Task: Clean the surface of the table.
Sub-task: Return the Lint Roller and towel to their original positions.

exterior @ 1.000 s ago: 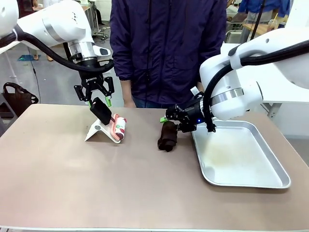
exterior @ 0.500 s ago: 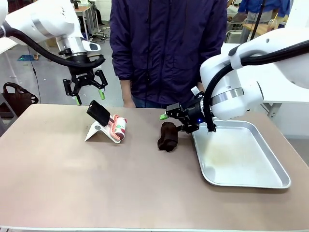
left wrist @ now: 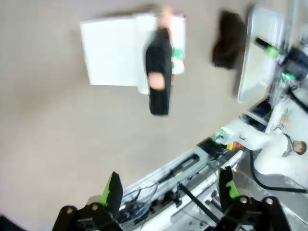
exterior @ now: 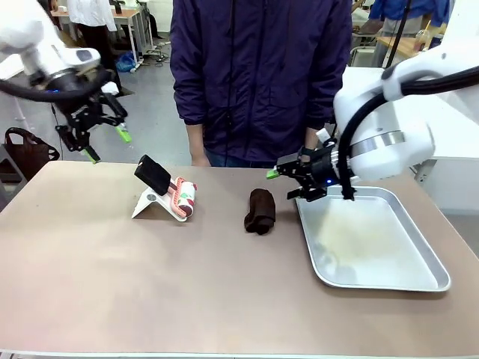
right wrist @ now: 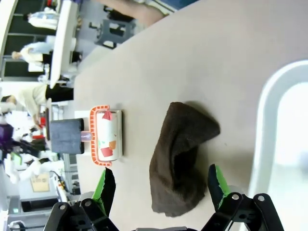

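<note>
The brownish-taupe surface [exterior: 187, 284] spans nearly the whole front view, its pale edge running along the bottom, with a person in a dark blue jacket [exterior: 262, 75] standing at its far side. On its right part lies a shiny metal tray [exterior: 374, 247], rectangular with rounded corners, its inside bare but for a faint smear.

The right arm [exterior: 397, 127] reaches in from the right and hangs over the tray's far left corner. Its pincer [exterior: 288, 182] is spread wide and pinches nothing, pointing toward the middle of the surface. In the right wrist view that pincer [right wrist: 160, 185] frames the brown cloth between its green pads.

The left arm [exterior: 45, 45] is raised above the far left corner of the surface. Its pincer [exterior: 105, 142] is also spread and bare, hanging in the air well apart from everything on the surface. In the left wrist view that pincer [left wrist: 171, 192] looks down on the surface from high up, the picture somewhat blurred.

A crumpled brown cloth [exterior: 260, 211] lies just left of the tray, near but not touching it. Further left sits a white dustpan-like stand [exterior: 153, 203] holding a lint roller [exterior: 182, 197] with a patterned red and white roll and a black handle [exterior: 153, 173] tilted up to the left.
</note>
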Robot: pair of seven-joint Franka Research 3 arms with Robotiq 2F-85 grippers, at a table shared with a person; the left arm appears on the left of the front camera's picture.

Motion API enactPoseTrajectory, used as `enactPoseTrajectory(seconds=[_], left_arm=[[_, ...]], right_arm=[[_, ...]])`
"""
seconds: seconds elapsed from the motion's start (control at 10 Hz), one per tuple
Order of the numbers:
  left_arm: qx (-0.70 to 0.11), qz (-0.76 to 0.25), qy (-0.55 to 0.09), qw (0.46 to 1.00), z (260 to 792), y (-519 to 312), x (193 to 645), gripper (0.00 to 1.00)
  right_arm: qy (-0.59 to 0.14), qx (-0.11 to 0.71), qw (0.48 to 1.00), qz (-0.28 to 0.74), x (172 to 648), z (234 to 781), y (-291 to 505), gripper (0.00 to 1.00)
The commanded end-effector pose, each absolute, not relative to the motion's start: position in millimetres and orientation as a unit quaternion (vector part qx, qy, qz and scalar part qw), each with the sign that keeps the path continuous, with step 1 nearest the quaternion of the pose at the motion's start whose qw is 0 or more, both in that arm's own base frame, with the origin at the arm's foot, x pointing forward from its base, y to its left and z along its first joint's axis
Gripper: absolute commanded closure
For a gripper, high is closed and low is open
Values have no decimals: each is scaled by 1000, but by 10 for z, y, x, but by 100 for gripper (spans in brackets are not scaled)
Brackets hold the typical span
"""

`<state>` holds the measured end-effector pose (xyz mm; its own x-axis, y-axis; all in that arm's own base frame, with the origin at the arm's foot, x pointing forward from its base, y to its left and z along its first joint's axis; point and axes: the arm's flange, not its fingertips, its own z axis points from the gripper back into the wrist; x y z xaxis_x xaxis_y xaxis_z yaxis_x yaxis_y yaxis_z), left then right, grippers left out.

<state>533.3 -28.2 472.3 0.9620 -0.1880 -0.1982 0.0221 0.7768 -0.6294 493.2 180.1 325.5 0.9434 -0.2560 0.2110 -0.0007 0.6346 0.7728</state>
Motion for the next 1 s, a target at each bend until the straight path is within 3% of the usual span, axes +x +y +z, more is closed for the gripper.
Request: enactPoseTrajectory(seconds=[0.0,0.2,0.4,0.6,0.9], left_arm=[[-438,-115,44,890,4553,42,4658,0],[-550,-142,-35,822,4406,474,4172,0],[-634,-122,-83,759,4164,816,3975,0],[-690,-111,-75,711,3888,1027,4072,0],[-721,-103,-121,675,3682,989,4339,0]], right_arm=[[-148,454,875,-77,4762,3355,1467,0],[-99,485,866,-77,4606,3503,1128,0],[-27,525,847,-77,4416,3602,785,0],[24,587,807,-62,4224,3639,414,0],[8,656,752,-64,3959,3648,15,0]])
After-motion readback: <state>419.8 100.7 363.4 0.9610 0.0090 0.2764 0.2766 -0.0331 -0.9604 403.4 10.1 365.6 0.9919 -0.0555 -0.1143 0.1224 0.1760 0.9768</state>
